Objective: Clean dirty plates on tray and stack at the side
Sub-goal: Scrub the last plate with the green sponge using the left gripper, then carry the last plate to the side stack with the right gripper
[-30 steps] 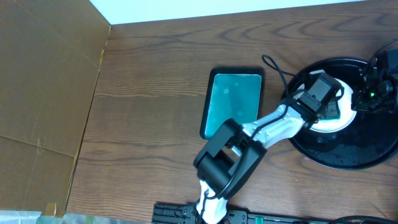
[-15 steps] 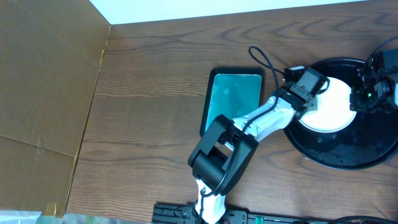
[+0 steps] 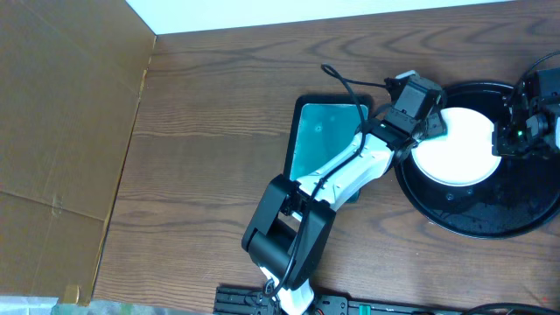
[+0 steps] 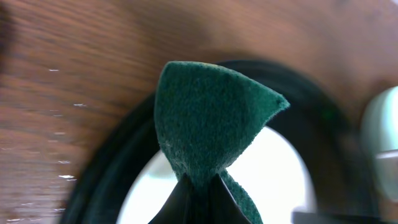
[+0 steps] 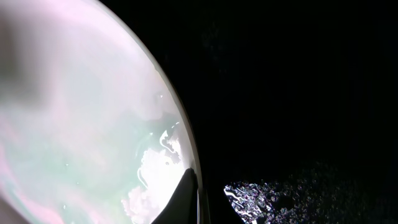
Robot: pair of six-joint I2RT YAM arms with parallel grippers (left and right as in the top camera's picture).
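Rough fibrous green pad (image 4: 211, 118), glossy wet black tray (image 3: 472, 223), smooth white plate (image 3: 459, 149), grained wood table (image 3: 219, 131), matt cardboard (image 3: 61, 114)

- No text, label, brand, number or sign can be read in any of the views.

Overhead, you look straight down on the table (image 3: 219, 131); your wrist cameras sit very close, sharing the plate (image 5: 74, 124) and black tray (image 5: 298, 93).
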